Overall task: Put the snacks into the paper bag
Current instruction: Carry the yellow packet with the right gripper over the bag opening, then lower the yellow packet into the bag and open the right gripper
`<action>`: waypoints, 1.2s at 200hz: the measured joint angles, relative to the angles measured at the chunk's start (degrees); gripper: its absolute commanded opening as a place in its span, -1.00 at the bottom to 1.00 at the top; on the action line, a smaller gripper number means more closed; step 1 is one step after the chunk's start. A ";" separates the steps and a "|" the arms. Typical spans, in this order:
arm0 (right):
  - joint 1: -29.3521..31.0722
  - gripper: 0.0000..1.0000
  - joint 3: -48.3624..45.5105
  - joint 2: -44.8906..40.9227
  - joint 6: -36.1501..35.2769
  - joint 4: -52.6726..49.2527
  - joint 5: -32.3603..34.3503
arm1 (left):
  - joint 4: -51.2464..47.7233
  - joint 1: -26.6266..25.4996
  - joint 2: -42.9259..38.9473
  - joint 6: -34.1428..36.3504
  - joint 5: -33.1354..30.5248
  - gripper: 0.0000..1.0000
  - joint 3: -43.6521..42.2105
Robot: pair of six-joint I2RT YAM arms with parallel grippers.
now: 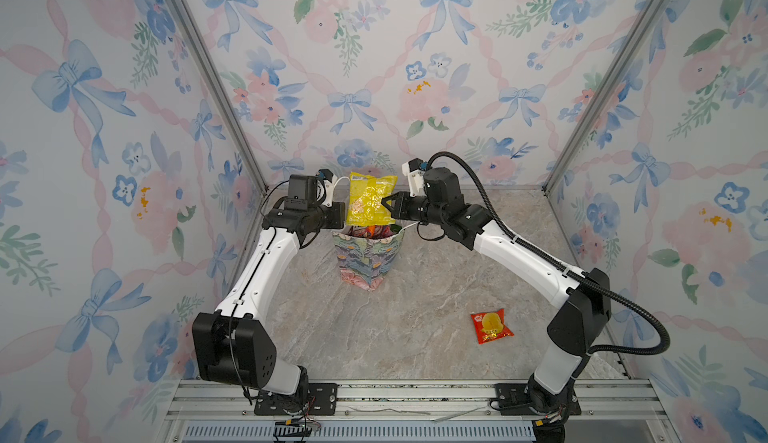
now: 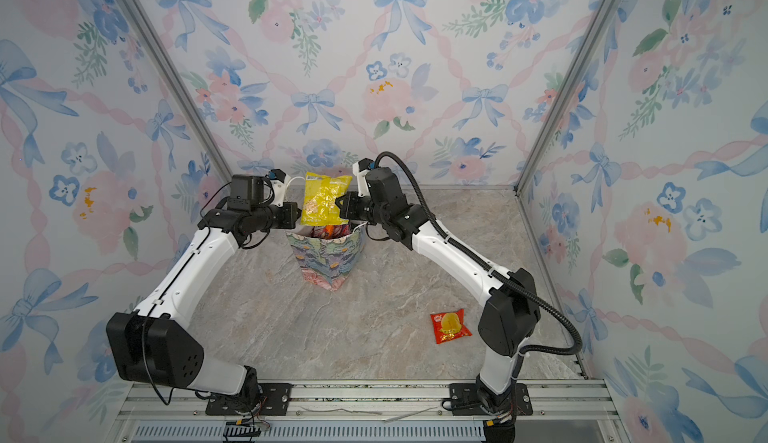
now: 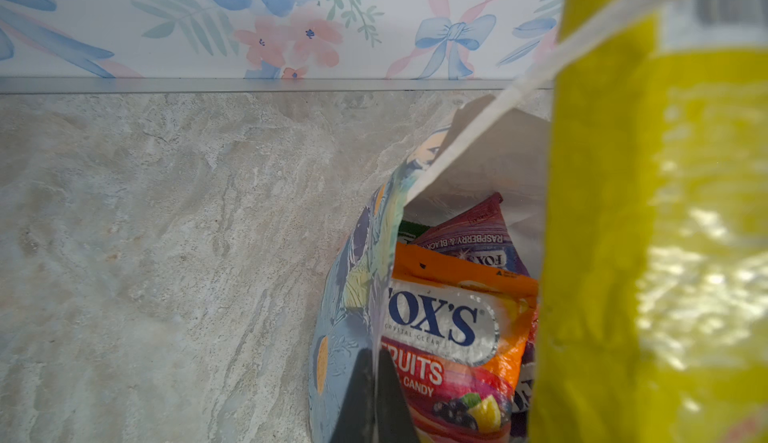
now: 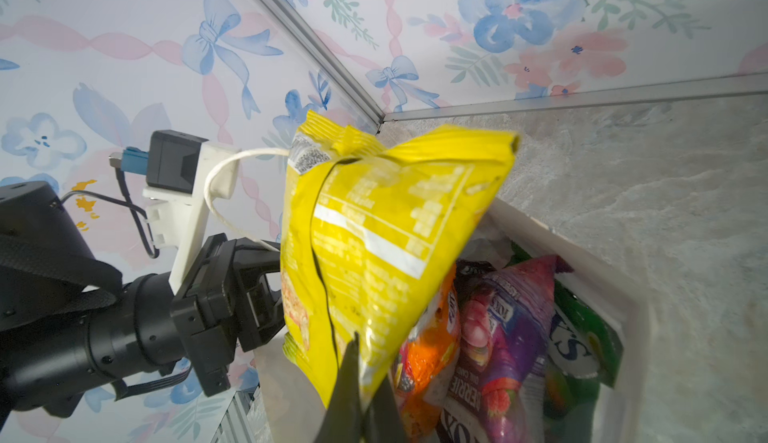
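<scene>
Yellow packet [image 1: 370, 202] tight between right fingers [image 4: 345, 403] over crowded paper bag [image 1: 365, 260], its rim between left fingers [image 3: 357, 403]

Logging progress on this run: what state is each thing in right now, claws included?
paper bag: upright on the table, mouth open, partly filled.
yellow packet: held over the bag's mouth, not released.
red-yellow packet: lying loose on the table, not bagged.
orange packet: inside the bag.
purple packet: inside the bag.
green packet: inside the bag.
left claw: shut on the bag's rim.
right claw: shut on the yellow packet.
</scene>
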 measured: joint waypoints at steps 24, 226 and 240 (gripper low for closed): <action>0.15 -1.00 -2.69 -0.68 0.70 0.61 0.66 | -0.02 0.00 0.00 0.00 -0.02 -1.00 0.00; 1.40 0.16 17.35 2.47 -20.52 -17.92 11.76 | 0.00 0.00 0.00 0.00 0.00 -1.00 0.00; 2.21 0.14 19.50 4.79 -22.25 -20.39 12.68 | -0.02 0.00 0.00 0.02 0.00 -1.00 0.00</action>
